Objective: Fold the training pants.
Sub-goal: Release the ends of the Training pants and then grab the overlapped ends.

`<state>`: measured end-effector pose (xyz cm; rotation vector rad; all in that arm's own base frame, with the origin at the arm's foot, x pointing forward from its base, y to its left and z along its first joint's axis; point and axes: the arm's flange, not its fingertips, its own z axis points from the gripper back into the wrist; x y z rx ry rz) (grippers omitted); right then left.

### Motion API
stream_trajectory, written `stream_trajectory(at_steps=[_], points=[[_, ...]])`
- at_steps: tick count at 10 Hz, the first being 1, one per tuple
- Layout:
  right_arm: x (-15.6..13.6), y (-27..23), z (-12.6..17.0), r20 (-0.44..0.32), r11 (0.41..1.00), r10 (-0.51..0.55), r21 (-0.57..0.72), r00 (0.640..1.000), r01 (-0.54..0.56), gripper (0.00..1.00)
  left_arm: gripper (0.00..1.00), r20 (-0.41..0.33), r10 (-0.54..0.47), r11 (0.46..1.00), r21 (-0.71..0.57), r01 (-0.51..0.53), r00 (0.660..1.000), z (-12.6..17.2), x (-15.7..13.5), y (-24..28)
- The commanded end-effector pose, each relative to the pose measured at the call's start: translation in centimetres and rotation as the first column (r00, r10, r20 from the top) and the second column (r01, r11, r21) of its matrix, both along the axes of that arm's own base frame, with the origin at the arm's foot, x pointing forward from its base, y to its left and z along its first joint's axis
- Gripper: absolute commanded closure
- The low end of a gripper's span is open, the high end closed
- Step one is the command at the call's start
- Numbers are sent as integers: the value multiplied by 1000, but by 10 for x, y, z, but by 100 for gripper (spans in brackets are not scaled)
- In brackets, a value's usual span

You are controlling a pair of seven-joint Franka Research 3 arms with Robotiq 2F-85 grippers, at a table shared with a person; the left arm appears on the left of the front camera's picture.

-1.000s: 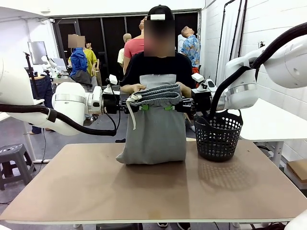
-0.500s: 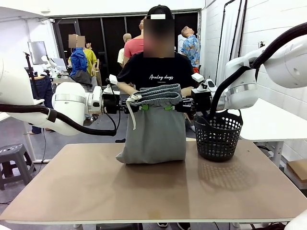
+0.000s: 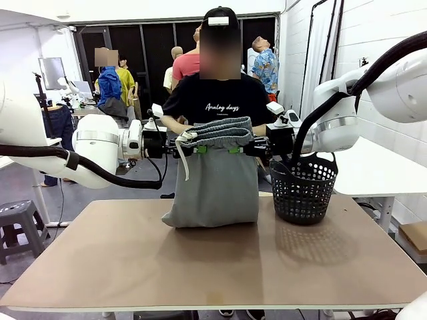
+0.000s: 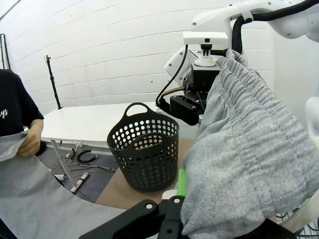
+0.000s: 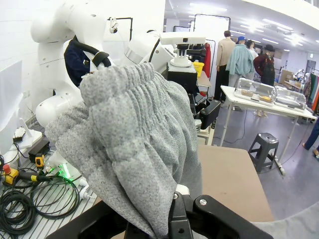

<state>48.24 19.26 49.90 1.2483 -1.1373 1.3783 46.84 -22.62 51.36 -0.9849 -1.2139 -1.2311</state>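
The light grey training pants hang in front of the person, held up by the gathered waistband, their lower end resting on the table. My left gripper is shut on the waistband's left part, its green pad showing. My right gripper is shut on the right part. A white drawstring dangles at the left. In the left wrist view the bunched grey waistband fills the right side, pinched by my left gripper. In the right wrist view the pants drape over my right gripper. The person's hands are behind the waistband, mostly hidden.
A black mesh basket stands on the table to the right of the pants, close under my right arm. The brown table has bare room in front. The person stands at the far edge. A white side table is at the right.
The person's hands have dropped from the top of the waistband to behind it, uncovering the shirt print. Both grippers and the pants have stayed in place.
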Motion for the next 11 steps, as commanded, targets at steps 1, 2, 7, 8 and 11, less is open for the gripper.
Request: stream_trajectory(at_steps=[1,2,7,8,11], points=[[-2,0,1,2,1000,2,8,1000,-2,100,100,17,1,1000,-7,-1,1000,1,-3,0],[-2,0,1,2,1000,2,8,1000,-2,100,100,17,1,1000,-7,-1,1000,1,-3,0],[-2,0,1,2,1000,2,8,1000,-2,100,100,17,1,1000,-7,-1,1000,1,-3,0],[-2,0,1,2,1000,2,8,1000,-2,100,100,17,1,1000,-7,-1,1000,1,-3,0],[-2,0,1,2,1000,2,8,1000,-2,100,100,17,1,1000,-7,-1,1000,1,-3,0]])
